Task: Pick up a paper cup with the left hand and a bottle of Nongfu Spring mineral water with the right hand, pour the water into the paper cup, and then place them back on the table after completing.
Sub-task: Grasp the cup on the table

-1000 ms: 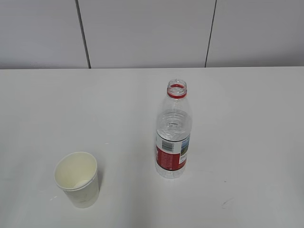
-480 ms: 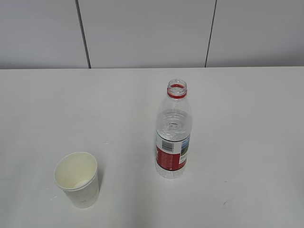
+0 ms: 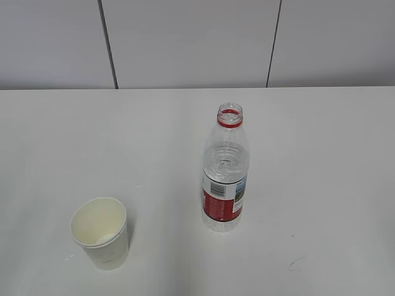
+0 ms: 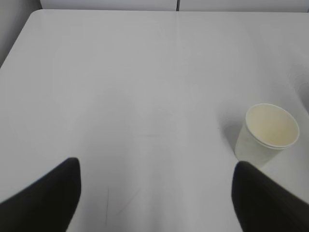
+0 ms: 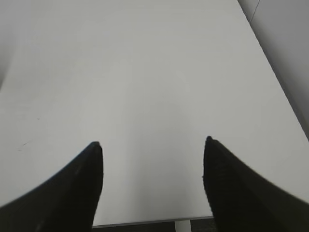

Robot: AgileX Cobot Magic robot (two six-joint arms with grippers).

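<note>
Cup [image 3: 100,232] stood upright at table [image 3: 321,154] front-left, bottle [image 3: 225,176] uncapped, upright near centre, well apart | left claw [image 4: 154,193] spread, empty, cup just beyond its right finger | right claw [image 5: 150,179] spread, empty | cup likely light, crushable: grip mid-wall; bottle thin, slick: grip label.

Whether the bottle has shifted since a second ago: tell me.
No. The bottle stands at the same spot on the table, right of the paper cup, under the same wall seam.

Exterior: slanted down at table [image 3: 321,154]; wrists low; cup [image 3: 100,232] shared.
</note>
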